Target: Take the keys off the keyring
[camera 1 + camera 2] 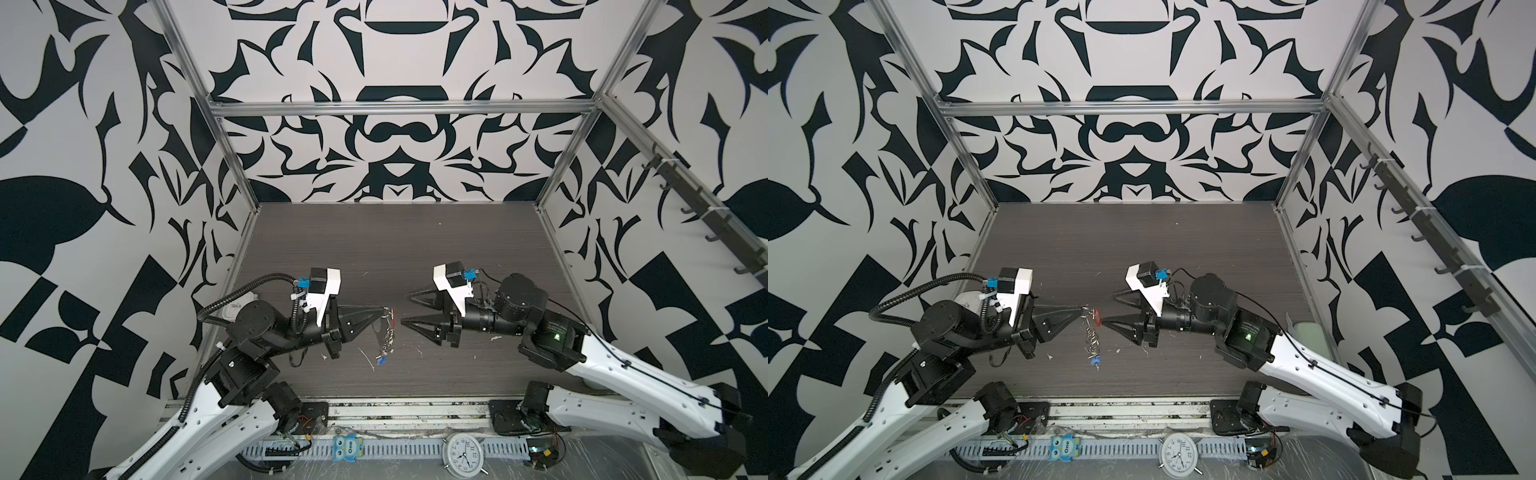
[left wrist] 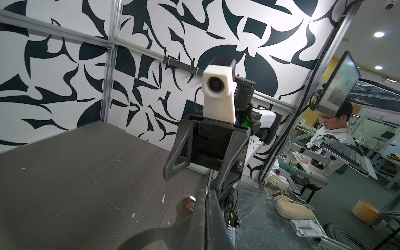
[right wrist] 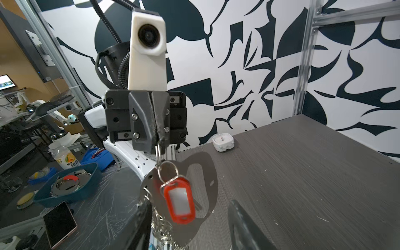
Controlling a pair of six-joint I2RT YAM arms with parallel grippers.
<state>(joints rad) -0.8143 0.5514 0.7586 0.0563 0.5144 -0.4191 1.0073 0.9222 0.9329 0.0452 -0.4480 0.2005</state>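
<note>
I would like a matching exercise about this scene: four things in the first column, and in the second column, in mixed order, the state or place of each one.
Column one:
1. left gripper
2. right gripper
3. red tag
4. blue tag

Column two:
a. at the low end of the hanging bunch
b. open, holding nothing
c. shut on a metal ring at the top of the bunch
d. hangs high in the bunch, just under the shut jaws

Pairs: 1-c, 2-b, 3-d, 4-a
</note>
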